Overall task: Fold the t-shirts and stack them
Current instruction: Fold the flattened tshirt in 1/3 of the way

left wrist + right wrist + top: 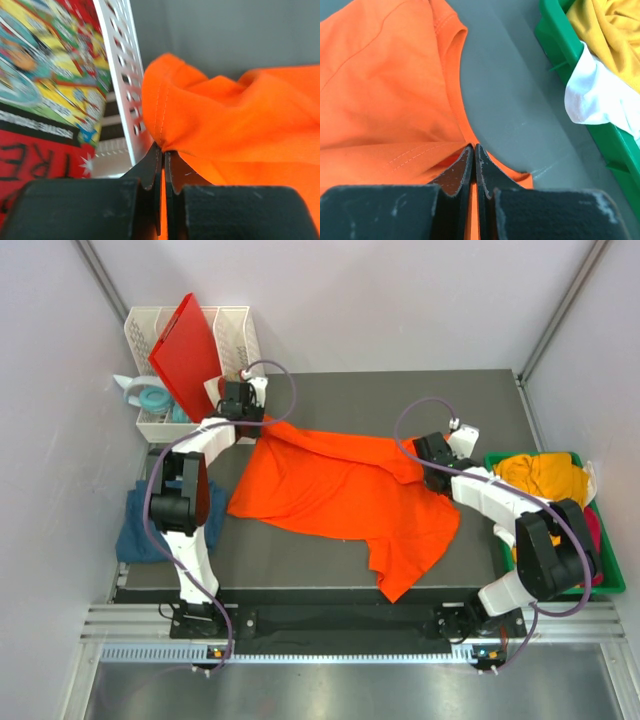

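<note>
The bright orange t-shirt (335, 490) lies spread and rumpled across the middle of the dark table. My left gripper (243, 412) is shut on its far left corner by the white rack; the left wrist view shows the jaws (163, 150) pinching orange cloth (235, 115). My right gripper (428, 462) is shut on the shirt's right edge; the right wrist view shows the jaws (474, 147) pinching the hem of the orange shirt (385, 85). A dark teal-blue shirt (137, 530) lies folded at the table's left edge. Mustard-yellow (545, 475), white (587, 95) and pink (592, 525) shirts fill the green bin.
A white perforated rack (238, 335) stands at the back left with a stiff red board (187, 350) leaning in it. The rack wall (122, 80) is close beside my left fingers. A green bin (610, 580) sits at the right edge of the table.
</note>
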Motion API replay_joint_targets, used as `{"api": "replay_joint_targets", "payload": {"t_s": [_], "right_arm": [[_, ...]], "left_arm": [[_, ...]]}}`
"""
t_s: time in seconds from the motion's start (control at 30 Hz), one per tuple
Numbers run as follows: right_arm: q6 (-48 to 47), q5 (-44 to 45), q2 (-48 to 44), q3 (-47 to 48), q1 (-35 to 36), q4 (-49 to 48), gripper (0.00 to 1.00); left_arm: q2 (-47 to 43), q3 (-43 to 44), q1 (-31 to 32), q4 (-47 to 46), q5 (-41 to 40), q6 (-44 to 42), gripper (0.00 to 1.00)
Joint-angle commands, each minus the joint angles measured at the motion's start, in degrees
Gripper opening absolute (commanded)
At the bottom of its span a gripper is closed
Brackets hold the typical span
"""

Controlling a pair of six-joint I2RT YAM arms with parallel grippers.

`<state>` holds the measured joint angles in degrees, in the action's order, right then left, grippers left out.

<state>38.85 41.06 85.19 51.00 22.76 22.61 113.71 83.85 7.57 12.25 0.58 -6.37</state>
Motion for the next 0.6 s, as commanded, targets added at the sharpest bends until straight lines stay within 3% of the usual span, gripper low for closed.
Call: {"api": "replay_joint_targets", "payload": {"t_s": [0.0,0.5,0.57], "right_arm": [[1.5,0.8,0.6,-0.1,0.7,1.0,0.0],[5.3,-3.2,5.2,-1.8,2.3,2.6,0.0],[5.7,-3.4,6.0,-1.7,2.4,2.7,0.0]], "left_arm": [[-3.7,-2.4,-0.4,0.3,0.2,-1.0,0.0],[-0.4,-2.7,-0.4,3.7,-3.1,-2.9,0.0],[0.7,-1.3,-0.4,5.8,-3.0,-3.1,0.04]]}}
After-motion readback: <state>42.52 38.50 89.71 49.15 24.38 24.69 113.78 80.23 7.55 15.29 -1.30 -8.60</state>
